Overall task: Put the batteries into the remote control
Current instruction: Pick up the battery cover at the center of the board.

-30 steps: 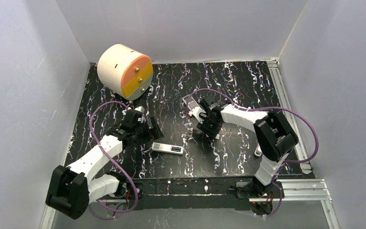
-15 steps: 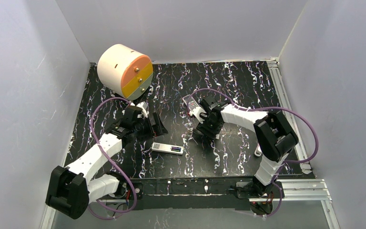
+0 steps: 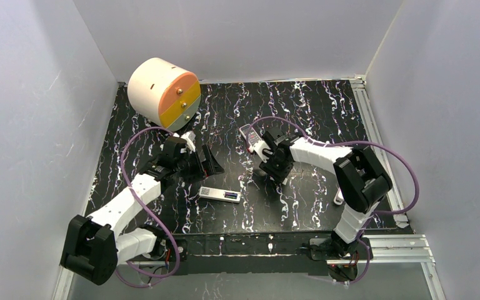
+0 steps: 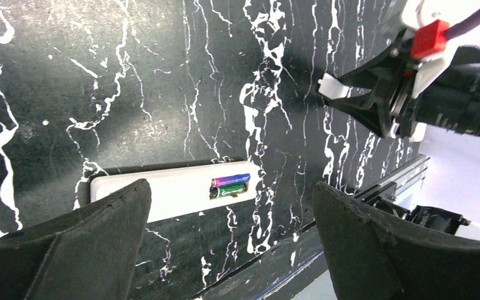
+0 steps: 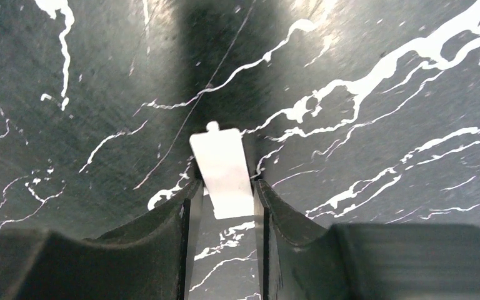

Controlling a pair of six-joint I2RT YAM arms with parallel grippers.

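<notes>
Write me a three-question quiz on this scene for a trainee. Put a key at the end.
1. True or false: the left end effector is shut on the white remote.
2. What sits between the fingers of the right end effector? A) a battery B) a flat white cover C) nothing
3. How many batteries show in the remote's open compartment?

Key
1. False: it is open and holds nothing.
2. B
3. Two, one purple and one green.
</notes>
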